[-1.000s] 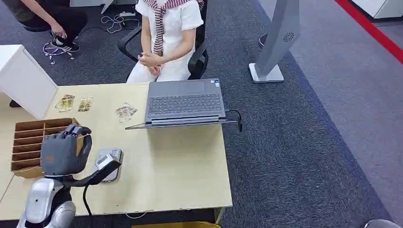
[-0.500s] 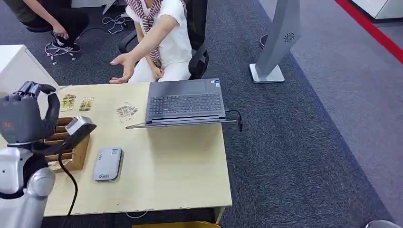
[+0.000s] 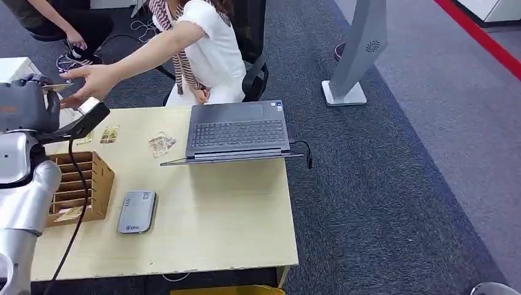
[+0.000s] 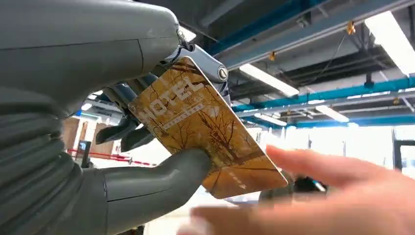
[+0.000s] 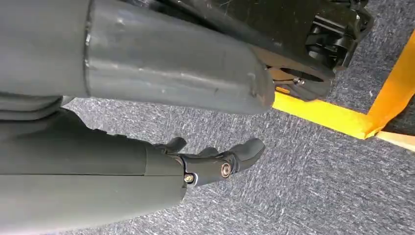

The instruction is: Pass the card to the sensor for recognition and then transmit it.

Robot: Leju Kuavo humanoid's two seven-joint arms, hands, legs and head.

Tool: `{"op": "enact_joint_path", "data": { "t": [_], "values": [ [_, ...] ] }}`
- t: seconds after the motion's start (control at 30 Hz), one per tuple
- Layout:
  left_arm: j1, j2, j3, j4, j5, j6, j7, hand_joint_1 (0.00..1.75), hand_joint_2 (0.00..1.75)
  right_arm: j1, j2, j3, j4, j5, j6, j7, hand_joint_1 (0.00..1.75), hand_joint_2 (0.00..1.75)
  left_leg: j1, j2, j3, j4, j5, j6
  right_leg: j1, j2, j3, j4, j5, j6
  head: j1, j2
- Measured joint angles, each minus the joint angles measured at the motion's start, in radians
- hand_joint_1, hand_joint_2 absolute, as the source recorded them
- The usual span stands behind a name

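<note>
In the head view, the left hand [image 3: 21, 107] sits raised at the upper left of the frame, and the person's hand [image 3: 92, 81] reaches in from the top toward it, over the far edge of the table [image 3: 233, 215]; the grey card reader [image 3: 137, 211] lies lower left, beside the wooden organizer [image 3: 92, 184]. In the left wrist view, the left hand [image 4: 98, 127] grips the gold hotel card [image 4: 205, 129] at frame centre between thumb and fingers, with blurred human fingers [image 4: 342, 171] closing in at the lower right. If the robot lets go before the person has pinched the card, it could drop. In the right wrist view, the right hand [image 5: 210, 159] hangs over carpet, holding nothing, fingers loosely apart.
</note>
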Motion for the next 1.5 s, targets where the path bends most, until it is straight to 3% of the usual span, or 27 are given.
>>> {"op": "enact_joint_path", "data": {
  "t": [0.23,0.27,0.4,0.43,0.67,0.77,1.03,1.13,1.23,1.37,1.5],
  "values": [
    [-0.008,0.003,0.0,0.079,0.042,0.016,-0.022,1.75,1.75,0.0,0.0,0.0,0.0,0.0,0.002,0.003,0.0,0.0,0.0,0.0,-0.001,0.0,0.0,0.0,0.0,0.0,-0.001,0.0,0.001,-0.001,0.0,0.0],
    [-0.008,0.005,0.0,0.087,0.048,0.018,-0.026,1.41,1.75,0.0,0.0,0.0,0.0,0.001,0.002,0.004,0.0,0.0,0.0,0.001,-0.002,0.0,0.0,0.0,0.0,0.0,-0.001,0.0,0.001,-0.001,0.0,0.0],
    [0.0,0.006,0.0,0.105,0.068,0.048,-0.037,1.41,1.75,0.003,0.0,0.0,0.001,0.011,0.006,0.005,0.0,0.0,0.0,0.004,-0.002,0.0,0.0,0.0,0.0,0.003,-0.002,0.0,0.001,-0.001,0.0,0.0],
    [0.001,0.006,0.0,0.108,0.069,0.051,-0.039,0.0,1.75,0.004,0.0,0.0,0.001,0.012,0.006,0.005,0.0,0.0,0.0,0.004,-0.002,0.0,0.0,0.0,0.0,0.003,-0.003,0.0,0.001,-0.001,0.0,0.0],
    [0.028,0.015,0.006,0.113,0.086,0.078,-0.043,0.0,1.75,0.005,0.0,0.001,0.001,0.015,0.006,0.009,0.0,0.0,0.0,0.003,-0.003,-0.001,0.0,-0.001,0.0,0.002,-0.003,0.001,0.001,-0.002,0.0,0.0],
    [0.092,0.02,0.019,0.044,0.139,0.085,-0.08,0.0,1.75,0.006,0.0,0.001,0.002,0.015,0.006,0.015,0.0,0.0,0.0,0.004,-0.003,-0.001,0.0,-0.001,0.0,0.003,-0.003,0.001,0.001,-0.002,0.0,0.0],
    [0.39,0.021,0.079,-0.354,0.221,0.112,-0.173,0.0,1.75,0.017,0.0,0.001,0.002,0.011,0.0,0.018,0.0,0.0,0.0,0.003,-0.005,-0.001,0.0,-0.001,0.0,0.002,-0.004,0.0,0.0,-0.001,0.002,0.0],
    [0.603,0.018,0.102,-0.591,0.232,0.143,-0.209,0.0,1.75,0.021,0.002,-0.002,0.002,-0.005,-0.009,0.015,0.0,0.0,-0.001,0.014,0.001,-0.003,-0.006,-0.001,-0.002,0.011,-0.003,0.0,-0.002,-0.002,-0.007,0.0],
    [0.78,0.003,0.103,-0.743,0.189,0.153,-0.221,0.0,1.75,0.028,0.003,-0.008,0.003,-0.006,-0.016,0.016,0.0,0.0,-0.001,0.013,0.0,-0.003,-0.007,0.0,-0.001,0.011,-0.003,-0.001,-0.004,-0.001,-0.002,0.0],
    [0.953,-0.002,0.109,-0.857,0.117,0.13,-0.184,0.0,1.75,0.029,0.003,-0.015,0.003,-0.006,-0.017,0.018,0.0,0.0,-0.001,0.011,0.0,-0.003,-0.008,0.001,-0.001,0.009,-0.003,-0.001,-0.006,-0.001,-0.003,0.0],
    [1.01,-0.003,0.111,-0.901,0.096,0.1,-0.158,0.0,1.75,0.028,0.003,-0.016,0.003,-0.006,-0.018,0.018,0.0,0.0,0.0,0.007,-0.001,-0.003,-0.007,0.001,-0.001,0.006,-0.003,0.0,-0.006,-0.001,-0.003,0.0]
  ]
}}
